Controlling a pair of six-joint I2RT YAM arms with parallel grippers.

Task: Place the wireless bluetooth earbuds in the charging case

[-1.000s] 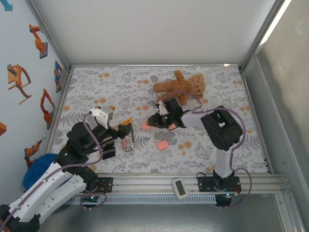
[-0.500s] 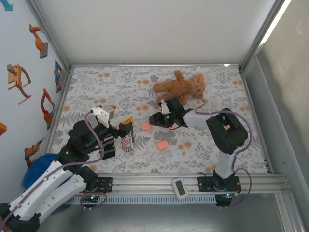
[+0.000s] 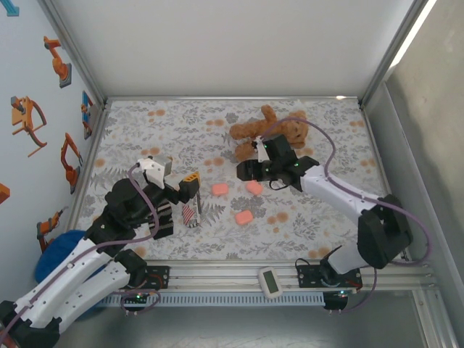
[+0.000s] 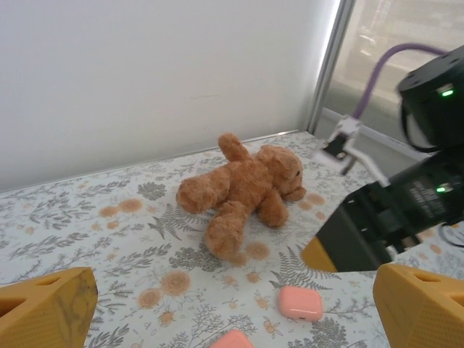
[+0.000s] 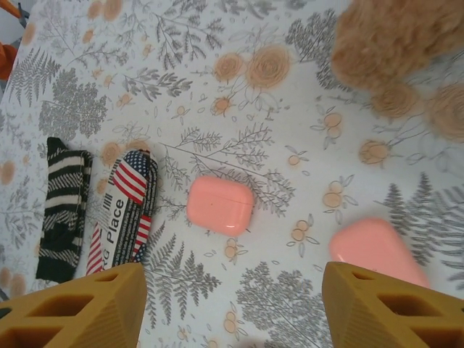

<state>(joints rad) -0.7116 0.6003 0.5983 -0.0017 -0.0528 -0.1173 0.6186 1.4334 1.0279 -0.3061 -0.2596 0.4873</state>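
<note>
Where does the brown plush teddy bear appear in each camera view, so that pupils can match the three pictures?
Top external: the brown plush teddy bear lies towards the far side of the table, slightly right of centre.
Left wrist: it is in the middle of the picture, in front of the white back wall.
Right wrist: it is in the top right corner, blurred and cut off.
Shared landmark: the salmon-pink rounded cases on the floral cover near the bear.

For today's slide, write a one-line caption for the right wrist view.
Open yellow fingers frame two pink cases on floral cloth, teddy bear top right, flag-print item left.
</note>
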